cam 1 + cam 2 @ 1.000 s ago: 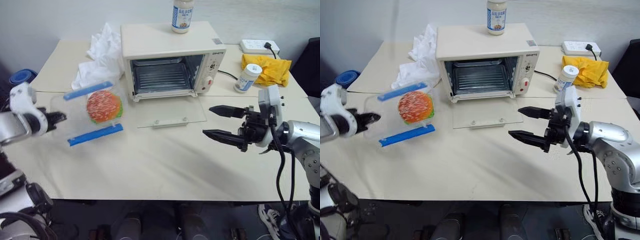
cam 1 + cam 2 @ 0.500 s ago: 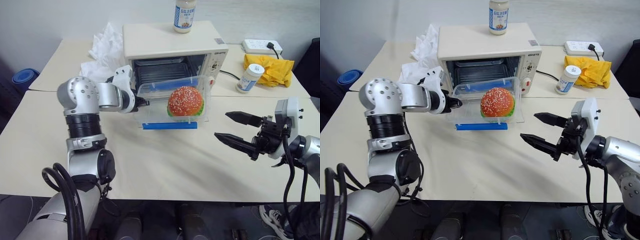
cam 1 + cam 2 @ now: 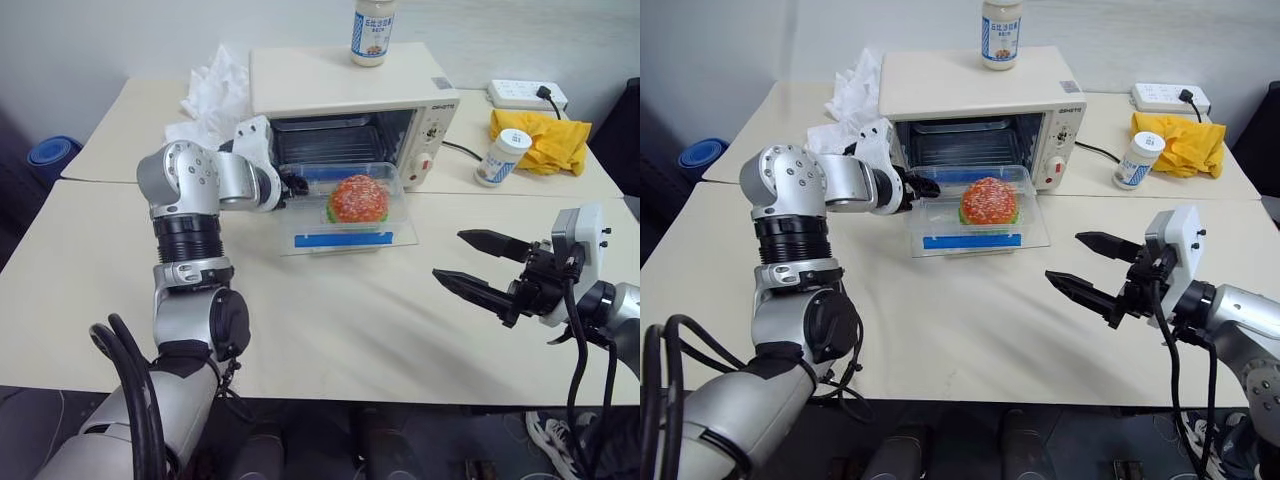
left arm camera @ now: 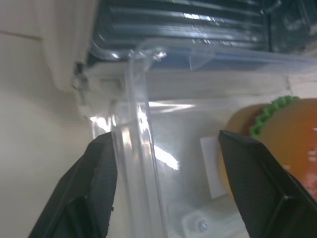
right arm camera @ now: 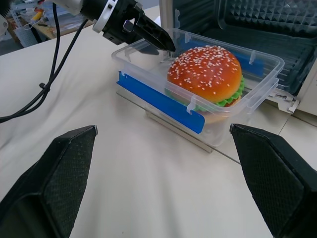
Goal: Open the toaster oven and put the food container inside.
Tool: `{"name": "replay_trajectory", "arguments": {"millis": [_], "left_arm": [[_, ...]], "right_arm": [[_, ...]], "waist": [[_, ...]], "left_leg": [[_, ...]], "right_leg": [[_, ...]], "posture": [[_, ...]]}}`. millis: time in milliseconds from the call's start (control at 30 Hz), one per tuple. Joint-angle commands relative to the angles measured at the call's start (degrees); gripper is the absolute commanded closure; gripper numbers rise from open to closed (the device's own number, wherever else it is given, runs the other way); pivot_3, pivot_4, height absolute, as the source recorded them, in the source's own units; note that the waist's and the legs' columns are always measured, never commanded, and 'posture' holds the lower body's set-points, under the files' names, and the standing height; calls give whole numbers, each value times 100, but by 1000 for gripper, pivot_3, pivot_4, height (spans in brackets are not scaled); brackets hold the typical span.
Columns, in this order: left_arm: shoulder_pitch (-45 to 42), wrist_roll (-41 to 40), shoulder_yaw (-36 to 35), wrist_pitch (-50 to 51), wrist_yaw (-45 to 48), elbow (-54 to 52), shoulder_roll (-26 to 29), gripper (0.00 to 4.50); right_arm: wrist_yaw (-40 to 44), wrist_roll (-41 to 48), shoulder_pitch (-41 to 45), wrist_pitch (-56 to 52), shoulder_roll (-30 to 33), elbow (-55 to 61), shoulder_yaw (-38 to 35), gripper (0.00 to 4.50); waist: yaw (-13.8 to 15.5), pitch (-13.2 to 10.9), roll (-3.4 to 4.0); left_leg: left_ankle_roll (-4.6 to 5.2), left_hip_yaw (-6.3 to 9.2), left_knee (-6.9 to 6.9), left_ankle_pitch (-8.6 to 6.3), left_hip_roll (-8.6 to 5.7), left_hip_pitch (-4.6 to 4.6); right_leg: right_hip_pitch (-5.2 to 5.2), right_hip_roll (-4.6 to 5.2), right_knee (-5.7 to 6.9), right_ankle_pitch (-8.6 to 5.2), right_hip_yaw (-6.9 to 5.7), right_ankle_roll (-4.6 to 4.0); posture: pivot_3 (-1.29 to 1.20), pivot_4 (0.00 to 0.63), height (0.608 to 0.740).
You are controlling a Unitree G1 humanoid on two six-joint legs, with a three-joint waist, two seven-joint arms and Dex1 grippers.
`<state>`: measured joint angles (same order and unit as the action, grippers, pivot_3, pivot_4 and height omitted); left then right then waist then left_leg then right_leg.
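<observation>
left hand (image 4: pixel 163 163): fingers apart astride food container (image 3: pixel 345 205) rim | right hand (image 3: pixel 478 262): fingers apart, level, empty

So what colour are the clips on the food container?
Blue side clips on the clear food container; best in the right wrist view.

Head pair overhead; both wrist views near the food container (image 5: pixel 208 84).

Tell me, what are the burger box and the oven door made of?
The box looks like clear, shiny plastic: you see the burger through it, and its clips are blue. The oven door under the box looks like see-through glass, though clear plastic can't be ruled out.
</observation>
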<state>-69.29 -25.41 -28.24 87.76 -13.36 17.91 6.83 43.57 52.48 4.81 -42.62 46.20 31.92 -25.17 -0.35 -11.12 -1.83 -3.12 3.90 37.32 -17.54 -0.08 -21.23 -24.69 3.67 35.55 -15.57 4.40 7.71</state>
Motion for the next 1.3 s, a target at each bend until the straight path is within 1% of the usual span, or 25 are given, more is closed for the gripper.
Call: {"name": "replay_trajectory", "arguments": {"millis": [33,133,200,233,300,367,433,500,567,600,633,733,767,867,967,1067,1133,1200,1300], "left_arm": [[434,-536,-125,344,704,-1150,406,1358],[945,-991,-160,437,1477,-1976,892,1358],[1276,-1394,-271,6,2255,-2313,1275,1358],[1440,-1641,-357,-248,2709,-2448,1446,1535],[1793,-1998,-306,-636,3565,-2624,1828,1971],[2485,-2350,115,-1109,4852,-3065,2352,2533],[3017,-2476,517,-1510,5685,-3298,2714,3106],[3335,-2339,983,-1923,6146,-3391,2985,3740],[3456,-2258,1363,-2168,6406,-3474,3150,4319],[3501,-2160,1572,-2380,6492,-3543,3191,4500],[3564,-1981,1913,-2638,6584,-3626,3191,4500],[3572,-1253,2741,-3378,6337,-3550,2972,4500],[3554,-1032,2929,-3526,6192,-3480,2906,4500],[3510,-305,3483,-3950,5823,-3198,2789,4500],[3326,112,3638,-4051,5328,-2710,2495,4500],[3154,374,3569,-4242,4948,-2394,2166,4500],[2938,671,3454,-4490,4456,-1974,1888,4500],[2667,881,3197,-4748,3896,-1466,1572,4500],[2429,963,2876,-4922,3446,-1077,1264,4500]], "right_arm": [[-42,173,40,15,13,223,60,0],[-71,237,98,-26,5,194,194,0],[-96,214,129,-35,-21,156,356,0],[-86,209,144,-34,-35,134,438,0],[-109,263,210,-53,-90,69,556,0],[-204,276,323,-108,-194,-48,720,383],[-167,102,369,-76,-234,-100,961,860],[-194,-59,439,-28,-303,-174,1176,1555],[-234,-172,546,3,-370,-271,1327,2184],[-251,-242,619,11,-411,-335,1410,2524],[-302,-399,760,53,-497,-441,1573,2912],[-705,-1164,1268,301,-816,-890,2066,3936],[-851,-1387,1412,360,-919,-1062,2167,4215],[-1060,-1839,1803,520,-1240,-1554,2403,4215],[-1126,-2200,2171,717,-1539,-2030,2576,4215],[-1172,-2508,2458,934,-1755,-2432,2647,4215],[-1259,-2687,2721,1123,-1945,-2805,2633,4215],[-1541,-2841,3091,1379,-2287,-3388,2495,4215],[-1836,-3086,3462,1813,-2657,-4069,2370,4215]], "waist": [[-14,0,1],[-88,0,1],[-89,0,1],[-89,0,1],[-93,0,1],[-106,1,3],[-119,2,5],[-107,1,4],[-97,1,4],[-88,1,4],[-90,1,4],[-110,2,6],[-113,1,6],[-133,1,6],[-128,1,7],[-122,1,7],[-114,1,7],[-116,1,7],[-137,1,7]], "left_leg": [[0,0,0,0,1,1],[-4,-1,-3,2,4,4],[-11,4,-1,6,4,2],[-20,4,1,11,3,2],[-34,4,1,19,3,2],[-35,4,-1,20,3,5],[-35,3,-4,19,3,6],[-28,1,-3,15,4,7],[-11,9,0,8,4,5],[-7,10,1,8,3,4],[-5,10,2,8,1,3],[1,7,0,6,0,11],[2,7,1,6,1,12],[3,7,-4,6,4,8],[6,5,-6,6,5,5],[9,5,-1,7,3,-5],[9,5,-1,7,3,-4],[10,4,3,7,1,-4],[10,1,2,9,2,-3]], "right_leg": [[0,-1,-1,0,0,0],[-3,-2,7,-1,6,-2],[-3,-3,8,-1,3,-2],[-1,-2,8,-1,3,-2],[3,-1,4,-2,1,-3],[5,-1,2,-2,1,-4],[6,-1,-1,-4,2,-7],[5,0,0,-6,4,-12],[8,-2,0,-6,0,-12],[10,-1,0,-6,0,-13],[10,0,0,-6,0,-12],[17,1,-3,-6,5,-12],[17,-1,-1,-6,4,-11],[7,-6,2,-6,7,-11],[-2,-8,6,-6,9,-12],[-8,-4,8,-5,9,-11],[-6,-3,8,-5,8,-10],[-6,-2,8,-2,9,-5],[-10,-3,12,-1,9,-4]], "posture": [[0,150,740],[0,150,740],[0,150,740],[0,150,740],[0,150,740],[0,150,740],[0,150,740],[0,150,740],[0,150,740],[0,150,740],[0,150,740],[0,150,740],[0,150,740],[0,150,740],[0,150,740],[0,150,740],[0,150,740],[0,150,740],[0,150,740]]}}
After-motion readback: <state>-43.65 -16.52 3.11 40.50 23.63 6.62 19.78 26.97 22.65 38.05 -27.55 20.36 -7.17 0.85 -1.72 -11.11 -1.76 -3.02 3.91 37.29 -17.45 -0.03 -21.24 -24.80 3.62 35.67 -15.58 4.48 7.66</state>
